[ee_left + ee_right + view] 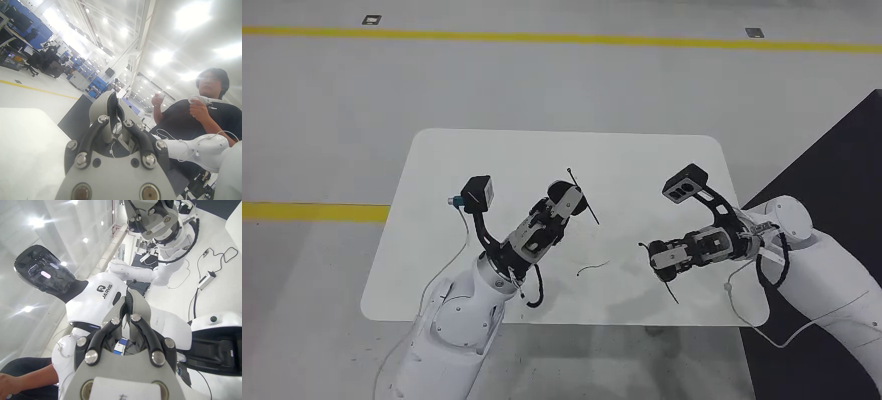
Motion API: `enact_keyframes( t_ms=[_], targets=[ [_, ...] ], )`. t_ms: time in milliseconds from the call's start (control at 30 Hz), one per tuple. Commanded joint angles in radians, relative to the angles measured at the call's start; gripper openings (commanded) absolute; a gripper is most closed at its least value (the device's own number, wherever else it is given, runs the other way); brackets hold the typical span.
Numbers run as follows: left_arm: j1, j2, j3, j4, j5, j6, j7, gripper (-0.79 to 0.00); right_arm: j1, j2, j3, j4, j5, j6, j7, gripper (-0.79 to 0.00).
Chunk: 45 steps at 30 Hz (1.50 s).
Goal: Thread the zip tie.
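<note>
Top view: the left end effector (570, 203), above the desk (472, 170) at frame centre, is clamped on a black zip tie (591, 212). The right end effector (650, 252), right of centre, pinches a second tie (670, 291). They are well apart. Threading likely needs one tip aligned squarely with a head slot, approached slowly, both grips kept firm.

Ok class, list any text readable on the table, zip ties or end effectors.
On the table: none.
On the left end effector and left-held zip tie: none.
On the right end effector: white label, cut off, unreadable; right-held zip tie: none.
On the left arm's wrist: grey label, too small.
</note>
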Motion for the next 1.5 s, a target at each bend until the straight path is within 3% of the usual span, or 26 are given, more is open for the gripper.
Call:
enact_keyframes(
  t_ms=[0,267,500,1100,1467],
  targets=[
    [0.0,0.0,0.0,0.0,0.0,0.0,0.0,-0.785,0.0,0.0,0.0,0.0,0.0,0.0,0.0,-0.785],
    [-0.031,-0.003,0.056,0.017,0.107,-0.026,-0.011,-0.785,0.007,-0.016,-0.007,-0.013,-0.245,0.037,-0.148,-0.785],
    [-0.048,-0.005,0.074,0.05,0.196,-0.035,0.018,-0.785,-0.006,-0.019,0.017,-0.063,-0.35,0.031,-0.119,-0.785],
    [-0.023,-0.004,0.071,0.035,0.19,-0.039,0.054,-0.785,-0.023,-0.021,0.03,-0.084,-0.317,0.021,-0.102,-0.785],
    [0.034,0.012,0.033,0.029,0.169,-0.018,-0.01,-0.785,-0.023,-0.021,0.03,-0.084,-0.317,0.021,-0.102,-0.785]
  ],
)
